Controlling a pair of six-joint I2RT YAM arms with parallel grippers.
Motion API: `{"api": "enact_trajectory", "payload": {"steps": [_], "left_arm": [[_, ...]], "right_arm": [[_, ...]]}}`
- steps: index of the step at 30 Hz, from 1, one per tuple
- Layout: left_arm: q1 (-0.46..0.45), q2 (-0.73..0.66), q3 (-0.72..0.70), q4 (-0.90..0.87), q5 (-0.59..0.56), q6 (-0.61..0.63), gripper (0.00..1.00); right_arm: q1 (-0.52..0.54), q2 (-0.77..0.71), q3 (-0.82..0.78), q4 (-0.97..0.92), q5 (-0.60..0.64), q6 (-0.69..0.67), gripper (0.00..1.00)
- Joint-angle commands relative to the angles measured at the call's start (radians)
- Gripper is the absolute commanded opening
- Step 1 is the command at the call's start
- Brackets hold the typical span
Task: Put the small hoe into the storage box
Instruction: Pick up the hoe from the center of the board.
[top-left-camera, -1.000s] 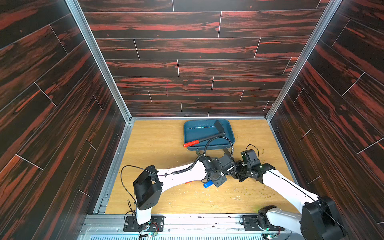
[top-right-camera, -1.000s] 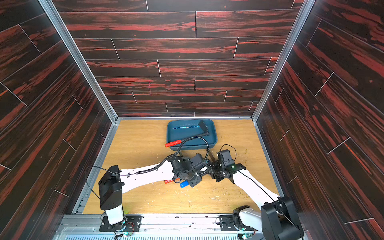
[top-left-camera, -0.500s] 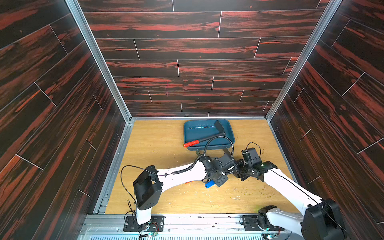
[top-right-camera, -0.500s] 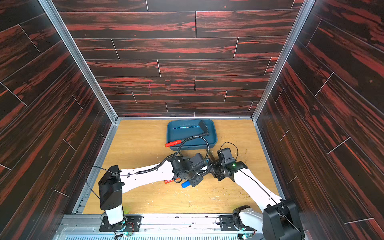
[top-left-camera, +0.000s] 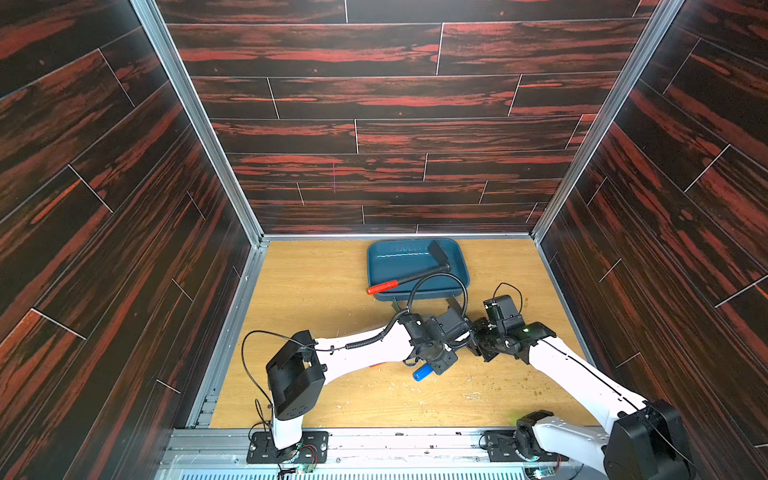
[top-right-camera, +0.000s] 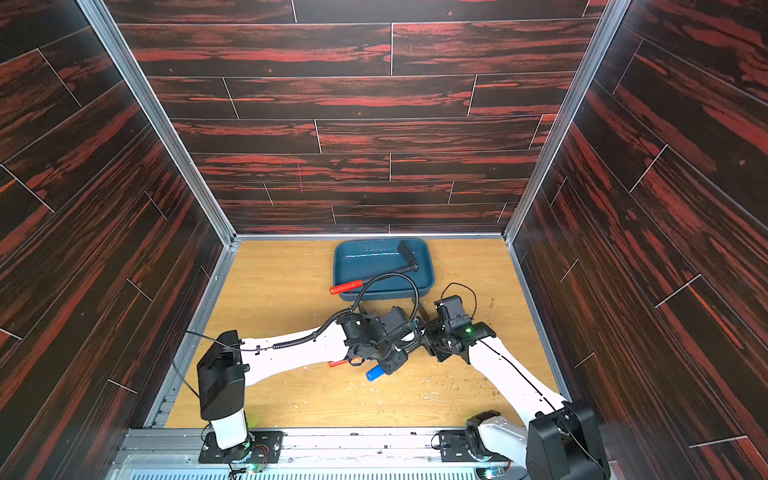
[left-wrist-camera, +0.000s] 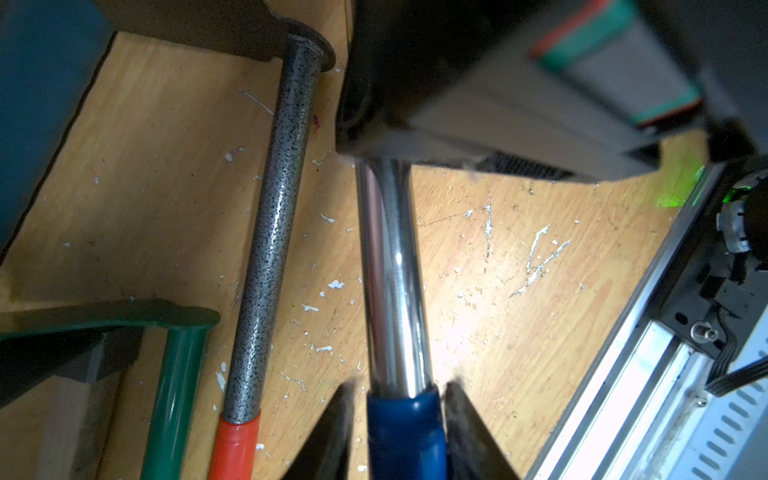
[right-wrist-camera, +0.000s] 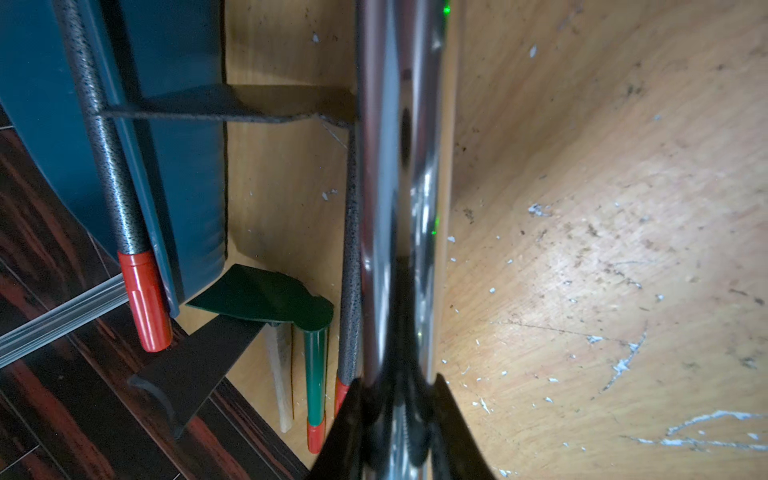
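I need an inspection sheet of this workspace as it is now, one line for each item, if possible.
Surface: light wooden table, scratched, strewn with white chips.
Job's things: dark teal plastic storage box at the far side; a speckled grey hoe with red grip lies in it, grip overhanging the rim.
Clutter: a second speckled hoe and a green-shafted tool on the table.
Hands: right hand shut on the chrome-shafted tool with blue grip; left hand astride that grip, contact unclear.
Cables: black corrugated cable arches up from the left arm.
Surroundings: dark red wood-grain walls, aluminium frame.
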Motion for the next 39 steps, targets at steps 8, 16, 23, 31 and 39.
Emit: {"api": "enact_trajectory", "payload": {"steps": [8,16,23,31,39], "left_arm": [[0.004,-0.012,-0.003,-0.032,-0.012,-0.009,0.49],[0.004,-0.033,-0.035,0.001,0.002,-0.034,0.55],[0.003,-0.030,-0.042,0.018,0.012,-0.048,0.55],[0.003,-0.020,-0.057,0.042,0.024,-0.061,0.53],[0.003,-0.011,-0.045,0.038,0.030,-0.059,0.43]], "right_arm": [[0.006,-0.027,0.040,-0.035,0.024,-0.025,0.00],[0.006,-0.051,0.042,-0.045,0.051,-0.016,0.00],[0.005,-0.079,0.049,-0.061,0.073,-0.013,0.00],[0.007,-0.088,0.059,-0.061,0.067,-0.012,0.00],[0.008,-0.086,0.063,-0.063,0.067,-0.019,0.00]]}}
